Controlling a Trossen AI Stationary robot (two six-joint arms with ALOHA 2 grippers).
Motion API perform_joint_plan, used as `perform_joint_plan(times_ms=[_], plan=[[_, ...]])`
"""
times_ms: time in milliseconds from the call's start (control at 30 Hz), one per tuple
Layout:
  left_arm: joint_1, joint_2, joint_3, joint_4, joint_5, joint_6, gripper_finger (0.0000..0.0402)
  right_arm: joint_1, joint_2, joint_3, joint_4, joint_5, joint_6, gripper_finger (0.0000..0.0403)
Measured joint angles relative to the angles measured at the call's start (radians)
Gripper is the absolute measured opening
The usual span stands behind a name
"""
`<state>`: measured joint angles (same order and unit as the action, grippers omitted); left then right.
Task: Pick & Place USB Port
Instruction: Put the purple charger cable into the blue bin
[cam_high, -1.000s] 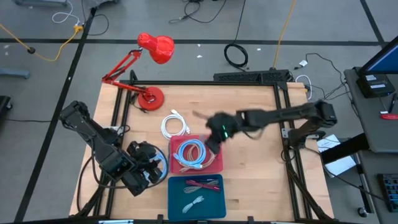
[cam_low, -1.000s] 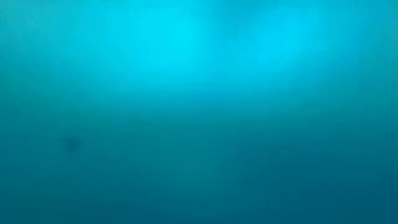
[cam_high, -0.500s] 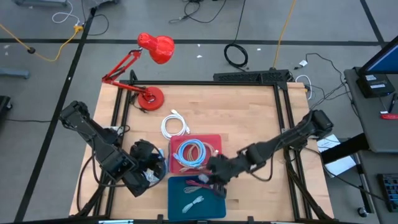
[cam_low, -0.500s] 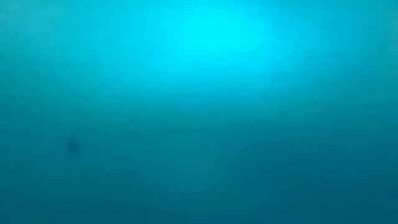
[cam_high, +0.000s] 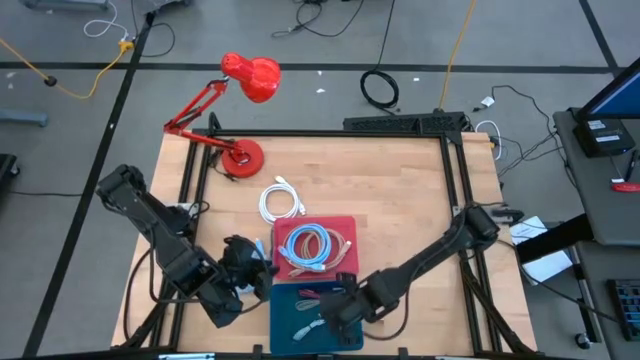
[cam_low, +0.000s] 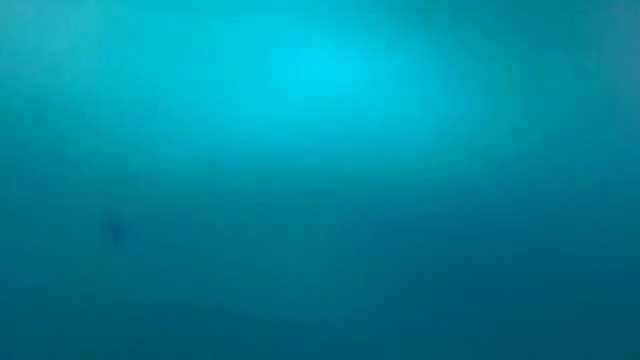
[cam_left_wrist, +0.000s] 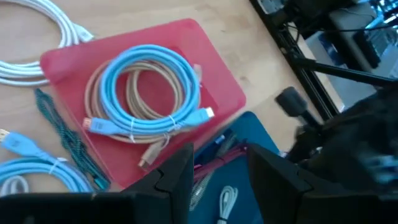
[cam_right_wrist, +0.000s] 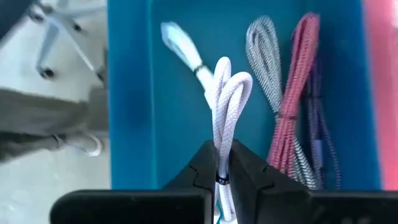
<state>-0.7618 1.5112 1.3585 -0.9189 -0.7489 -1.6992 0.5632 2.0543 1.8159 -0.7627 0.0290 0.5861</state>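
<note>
My right gripper (cam_high: 335, 308) hangs over the blue tray (cam_high: 285, 318) at the table's near edge, shut on a folded white braided cable (cam_right_wrist: 227, 93). In that tray lie another white cable (cam_right_wrist: 179, 40), a grey braided cable (cam_right_wrist: 264, 50) and a pink one (cam_right_wrist: 292, 93). The red tray (cam_high: 345, 228) just beyond holds a coiled light-blue cable (cam_left_wrist: 146, 93) over a tan one (cam_left_wrist: 140, 93). My left gripper (cam_high: 252, 272) stands open left of the trays with nothing between its fingers (cam_left_wrist: 180, 180). The low view shows only blue blur. My right gripper pinches the folded white cable between its two fingers, several strands together, just below the loops (cam_right_wrist: 222, 146). The fingers slant down from the table's right side. The two loops stand out past the fingertips over the blue tray; whether they touch its floor I cannot tell.
A coiled white cable (cam_high: 280, 200) lies on the wood beyond the red tray. A teal braided cable (cam_left_wrist: 62, 134) and another light-blue cable (cam_left_wrist: 37, 162) lie left of the red tray. A red desk lamp (cam_high: 240, 120) stands at the far left corner.
My right gripper has swept from above the red tray's far right corner toward the table's near edge, sinking a little and rolling, and now hangs over the blue tray, still shut. My left gripper has shifted slightly toward the trays and rolled.
</note>
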Motion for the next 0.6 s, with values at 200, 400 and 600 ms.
perform_joint_plan(times_ms=[200,400,600], plan=[[-0.014,0.024,0.000,0.007,-0.003,-0.023,0.0152,0.040,0.036,0.001,0.016,-0.006,-0.030,0.0013],[-0.014,0.031,0.000,0.004,-0.010,-0.032,0.0152,0.062,0.036,0.001,0.094,-0.008,-0.029,0.0013],[-0.011,0.031,0.000,-0.005,-0.015,-0.034,0.0152,0.068,0.036,0.001,0.100,-0.008,-0.031,0.0050]])
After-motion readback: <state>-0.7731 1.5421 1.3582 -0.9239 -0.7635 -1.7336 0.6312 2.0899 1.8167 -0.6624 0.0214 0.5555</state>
